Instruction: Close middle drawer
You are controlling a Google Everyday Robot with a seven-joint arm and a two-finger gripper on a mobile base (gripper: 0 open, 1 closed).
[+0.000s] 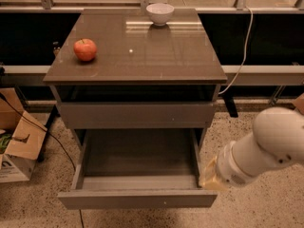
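The middle drawer [137, 199] of the grey-brown cabinet stands pulled far out toward me, and its inside is bare. The uppermost drawer front [137, 115] above it sits in line with the cabinet's face. The lowest drawer is hidden under the open one. My gripper [209, 177] is at the end of the white arm, low on the right. It is right beside the open drawer's right side wall, near its front corner.
A red apple [85, 49] and a white bowl [159, 13] sit on the cabinet top. An open cardboard box [16, 146] stands on the floor at the left. A white cable [244, 46] hangs at the right behind the cabinet.
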